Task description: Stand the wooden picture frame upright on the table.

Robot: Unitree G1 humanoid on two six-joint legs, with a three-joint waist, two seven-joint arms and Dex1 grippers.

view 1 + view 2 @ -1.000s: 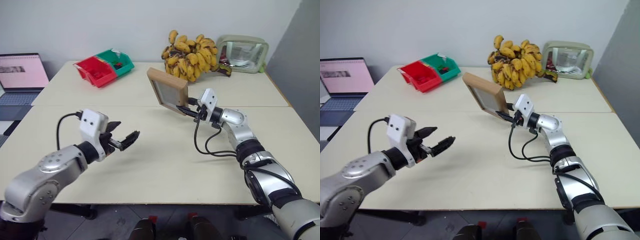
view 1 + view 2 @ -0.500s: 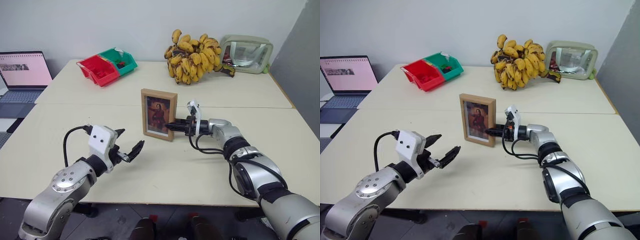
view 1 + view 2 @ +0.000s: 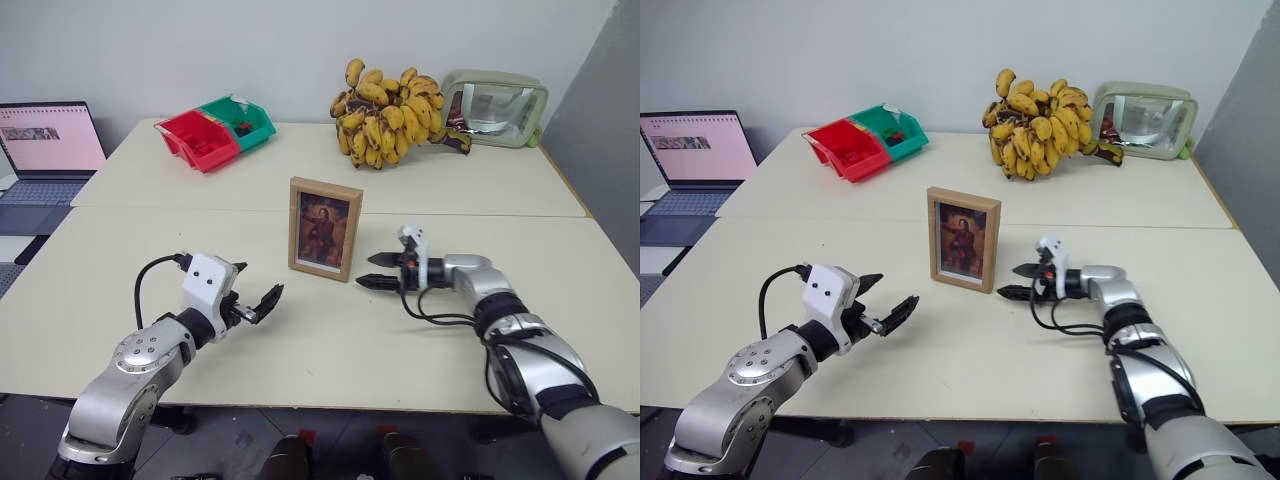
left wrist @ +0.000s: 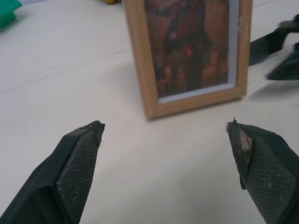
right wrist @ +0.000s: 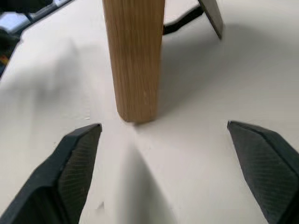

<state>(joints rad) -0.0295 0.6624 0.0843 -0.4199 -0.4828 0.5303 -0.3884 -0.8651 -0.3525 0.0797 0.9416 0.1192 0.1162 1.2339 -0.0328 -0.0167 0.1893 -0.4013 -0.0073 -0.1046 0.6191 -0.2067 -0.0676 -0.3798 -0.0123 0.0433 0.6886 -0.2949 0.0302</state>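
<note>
The wooden picture frame [image 3: 325, 228] stands upright near the middle of the table [image 3: 150, 260], its dark portrait facing me. In the right wrist view I see its side edge [image 5: 134, 56] and the fold-out stand [image 5: 210, 16] behind it. My right gripper [image 3: 368, 271] is open just right of the frame, pointing at it, with a small gap and nothing held. My left gripper [image 3: 255, 288] hovers open low over the table at the frame's front left. The left wrist view shows the frame [image 4: 187, 51] ahead between its fingers [image 4: 77, 163].
A big bunch of bananas [image 3: 385, 115] and a pale green glass-fronted case [image 3: 493, 105] sit at the back right. Red and green bins [image 3: 210, 135] are at the back left. An open laptop [image 3: 45, 150] stands off the table's left side.
The right gripper brought the frame down from a tilted hold in the air to upright on the table, then opened and drew back to the right. The left gripper sank a little.
</note>
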